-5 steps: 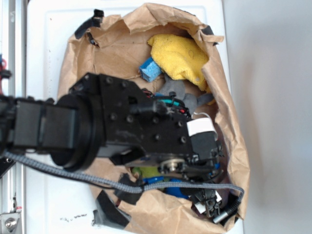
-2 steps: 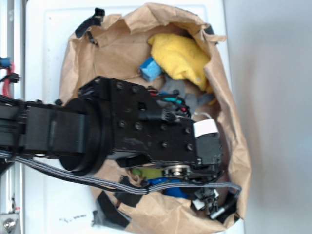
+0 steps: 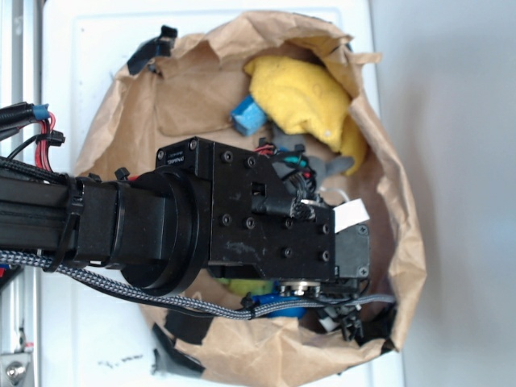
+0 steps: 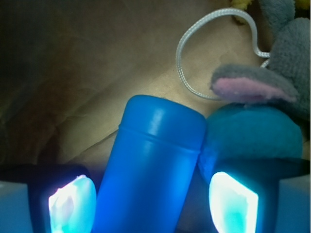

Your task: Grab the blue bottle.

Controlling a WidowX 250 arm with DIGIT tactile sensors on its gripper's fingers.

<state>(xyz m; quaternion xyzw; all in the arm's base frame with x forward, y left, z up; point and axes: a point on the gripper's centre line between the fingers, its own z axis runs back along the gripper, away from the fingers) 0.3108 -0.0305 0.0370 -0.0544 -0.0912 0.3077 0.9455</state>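
Observation:
The blue bottle (image 4: 155,160) lies on the brown paper, its smooth cylindrical body running between my fingers in the wrist view. My gripper (image 4: 150,204) is open and straddles it. The left pad (image 4: 70,206) sits right against the bottle's side, and the right pad (image 4: 233,201) stands apart from it with a dark gap. In the exterior view my arm covers most of the bag, and only a sliver of the blue bottle (image 3: 270,303) shows under the wrist. The fingers themselves are hidden there.
A teal textured ball (image 4: 252,141) touches the bottle's right side, with a grey plush toy (image 4: 255,85) and a white cord loop (image 4: 194,73) beyond it. The crumpled paper bag (image 3: 193,89) also holds a yellow cloth (image 3: 302,97) and a light-blue block (image 3: 248,115).
My arm has sunk deeper into the bag and turned at the wrist. Less of the blue bottle shows below it in the exterior view.

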